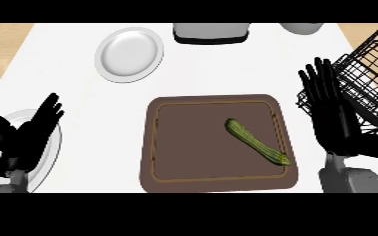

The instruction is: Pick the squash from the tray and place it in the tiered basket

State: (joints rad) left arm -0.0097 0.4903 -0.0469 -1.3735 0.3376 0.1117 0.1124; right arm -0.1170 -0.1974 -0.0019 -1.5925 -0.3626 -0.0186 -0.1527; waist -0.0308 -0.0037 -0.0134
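head view: looking steeply down on a white counter point(214, 75), its wooden edge showing at the 10 and 2 o'clock corners.
right hand: the right hand point(330, 110) stands at 3 o'clock, fingers straight and pointing up, spread wide; it holds nothing. it sits just beside the basket's wire, and whether it touches it cannot be told.
left hand: the left hand point(29, 132) shows at 8 o'clock, fingers relaxed and upward, holding nothing, over the near plate point(46, 162).
squash: the squash point(256, 141), green and long, lies flat on the tray, in its right half, slanting from centre towards 5 o'clock, its lower end near the tray's right rim.
tray: the brown tray point(151, 145) fills the lower middle, between the two hands.
tiered basket: the black wire tiered basket point(362, 75) sits at 2 to 3 o'clock, cut off by the view's right edge.
open room: bare counter lies between the tray's right rim and the right hand, and above the tray up to 12 o'clock.
other things: a white plate point(129, 54) at 11 o'clock; a grey appliance point(210, 31) at 12 o'clock; a grey vessel point(301, 28) at 1 o'clock, both cut off by the upper edge.
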